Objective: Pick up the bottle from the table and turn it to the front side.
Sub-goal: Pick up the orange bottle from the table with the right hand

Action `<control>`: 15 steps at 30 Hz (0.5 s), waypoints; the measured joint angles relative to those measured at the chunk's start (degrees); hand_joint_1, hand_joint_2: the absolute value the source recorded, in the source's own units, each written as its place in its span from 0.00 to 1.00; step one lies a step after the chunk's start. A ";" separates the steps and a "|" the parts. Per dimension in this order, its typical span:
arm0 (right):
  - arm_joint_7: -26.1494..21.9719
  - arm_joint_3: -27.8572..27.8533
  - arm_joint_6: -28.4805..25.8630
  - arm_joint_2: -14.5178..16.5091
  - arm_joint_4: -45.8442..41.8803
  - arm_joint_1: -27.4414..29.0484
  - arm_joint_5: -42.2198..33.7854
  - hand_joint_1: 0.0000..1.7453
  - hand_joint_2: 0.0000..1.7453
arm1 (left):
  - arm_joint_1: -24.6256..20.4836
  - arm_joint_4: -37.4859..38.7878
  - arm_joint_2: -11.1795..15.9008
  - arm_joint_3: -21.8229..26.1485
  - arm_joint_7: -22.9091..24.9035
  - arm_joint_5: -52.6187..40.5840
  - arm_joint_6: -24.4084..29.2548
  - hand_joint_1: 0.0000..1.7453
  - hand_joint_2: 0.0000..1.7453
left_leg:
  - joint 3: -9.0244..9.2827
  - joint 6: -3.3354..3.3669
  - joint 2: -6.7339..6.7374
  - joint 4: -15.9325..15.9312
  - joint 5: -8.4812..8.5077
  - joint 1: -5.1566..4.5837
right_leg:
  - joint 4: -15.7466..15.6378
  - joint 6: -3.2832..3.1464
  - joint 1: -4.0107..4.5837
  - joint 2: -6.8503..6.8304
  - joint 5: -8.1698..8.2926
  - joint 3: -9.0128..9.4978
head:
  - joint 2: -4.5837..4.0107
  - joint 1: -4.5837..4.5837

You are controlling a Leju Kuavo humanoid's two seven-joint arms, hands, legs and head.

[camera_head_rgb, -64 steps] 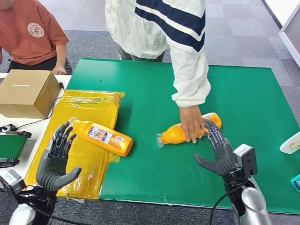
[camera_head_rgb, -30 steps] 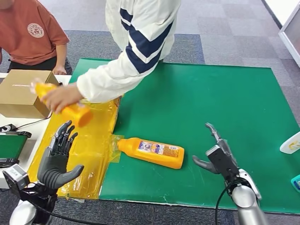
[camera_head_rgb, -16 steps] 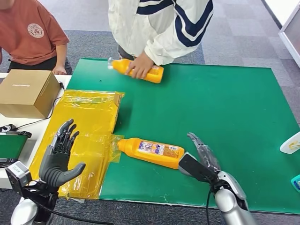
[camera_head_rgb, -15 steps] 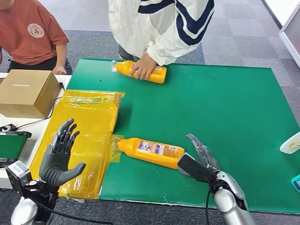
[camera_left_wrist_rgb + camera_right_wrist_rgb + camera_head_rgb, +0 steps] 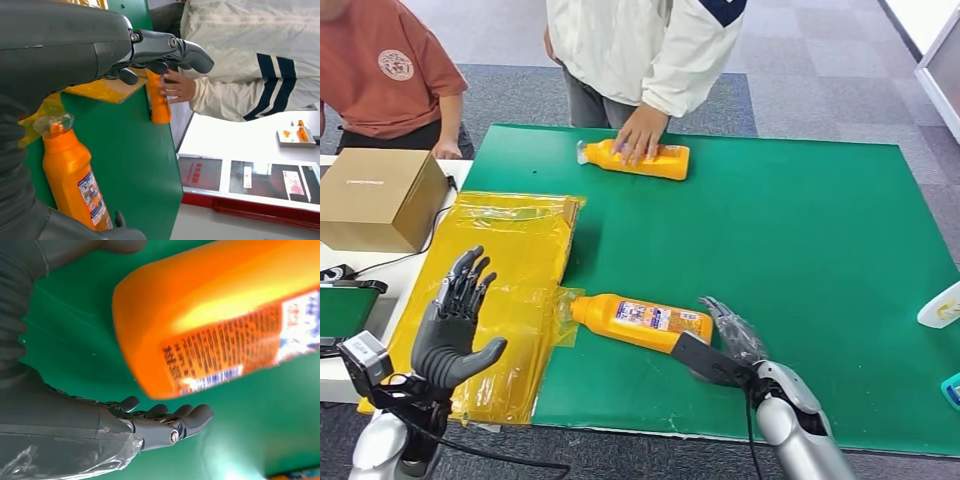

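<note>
Head view, lower centre of frame: bottle [image 5: 643, 324], orange, lying flat on green mat [image 5: 810, 250] over counter [image 5: 335, 370]; label up, cap toward yellow bag [image 5: 509, 290] at left, base toward right.

Right robot hand [image 5: 724, 345], lower right of centre: spread wide, holding nothing, thumb on near side of bottle base, fingers [image 5: 731, 325] on far side; contact not certain.

Left robot hand [image 5: 452, 330], lower left: raised above yellow bag, fingers apart, empty.

Second bottle [image 5: 641, 160], upper centre, pinned under a person's hand [image 5: 641, 135]; not the likely target, judged by distance from right robot hand.

Other items: cardboard box [image 5: 376, 195] upper left; second person in red shirt [image 5: 384, 65] behind it.

Step in hand, judged: moving in around bottle base. Best done by sliding further along the body before closing, so grip sits nearer the middle rather than on the rounded end; a smooth plastic body may slip or swing cap-down if held at the tip. Lift clear of mat before rotating.

Right wrist view: bottle base [image 5: 158, 315] close up, printed small text legible as a block, a gap of green between base and fingers [image 5: 166, 415]; head view leaves that gap unclear.

Left wrist view: cap end [image 5: 53, 125] and label side, plus far bottle under person's hand.
</note>
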 joint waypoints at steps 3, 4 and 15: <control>1.11 1.12 -1.65 0.57 2.93 -1.31 2.98 0.00 1.00 | -0.53 0.51 -0.31 0.00 0.57 0.34 -0.31 0.00 1.00 | 0.00 0.00 0.00 0.00 0.00 0.00 | 0.00 0.00 0.00 0.00 0.00 0.00 | 0.01 0.00; 1.42 1.45 -2.14 0.79 3.91 -1.74 3.90 0.00 1.00 | -0.66 0.67 -0.40 -0.03 0.72 0.47 -0.36 0.00 1.00 | 0.00 0.00 0.00 0.00 0.00 0.00 | 0.00 0.00 0.00 0.00 0.00 0.00 | 0.01 -0.01; 2.81 3.76 -4.77 4.17 14.16 -7.44 9.27 0.00 1.00 | -2.16 2.27 -1.02 -0.67 1.80 1.72 -0.90 0.00 1.00 | 0.10 -0.01 0.02 0.00 0.01 0.02 | 0.00 -0.03 0.01 0.02 0.01 0.04 | 0.00 0.01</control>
